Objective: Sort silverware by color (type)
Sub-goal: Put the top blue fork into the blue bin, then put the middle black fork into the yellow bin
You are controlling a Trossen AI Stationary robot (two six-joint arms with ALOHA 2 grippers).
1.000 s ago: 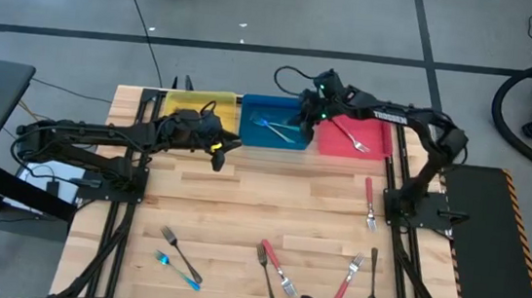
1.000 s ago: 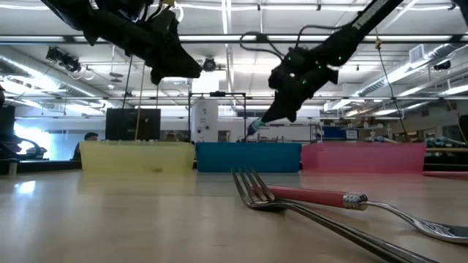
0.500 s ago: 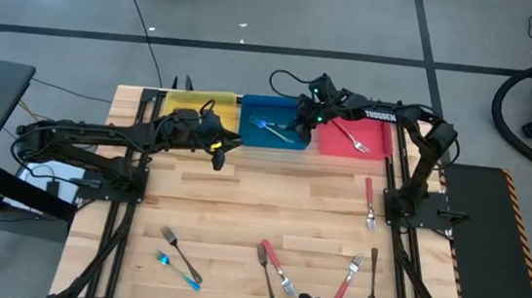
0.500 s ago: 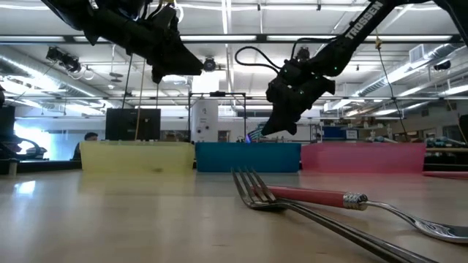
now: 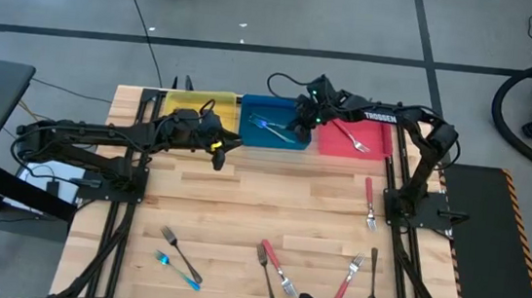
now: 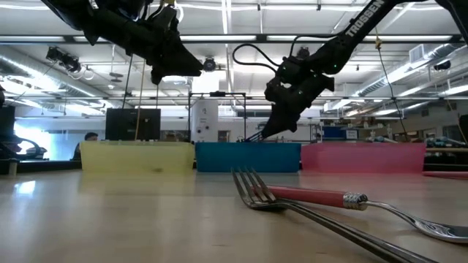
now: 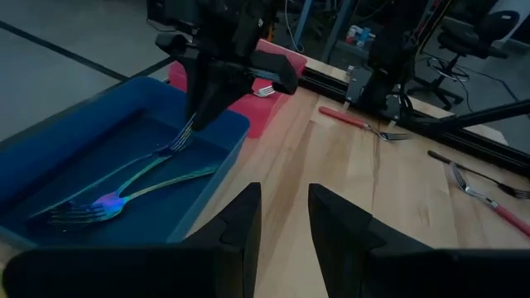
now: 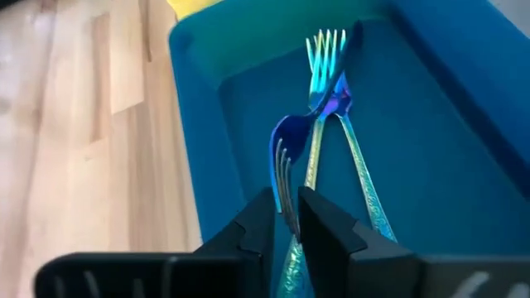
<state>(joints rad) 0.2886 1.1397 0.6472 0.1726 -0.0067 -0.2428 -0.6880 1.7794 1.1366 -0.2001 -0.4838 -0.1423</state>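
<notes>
Biggest thing first: the wooden worktop, with a yellow bin, a blue bin and a red bin lined up along its far edge. The only writing I can read is "TROSSEN" in white on the right arm; it's on there in the overhead shot too, but tiny.

The right hand is just above the blue bin's rim, noticeably lower than a second ago, when it was carrying a blue fork in the air above the bin. Now that blue fork slants up to the hand, crossing a second blue fork that's lying flat. Honestly can't tell whether the hand is clamped on it or letting go. From table height the bin wall hides the forks except for the tines of one.

The left hand hangs over the worktop just in front of the yellow and blue bins, same spot as before, fingers a little apart with nothing between them.

One fork lies in the red bin, and a red-handled fork is on the right side. The rest are scattered near the front edge; a couple get cut off there, and the close one runs out of frame.
</notes>
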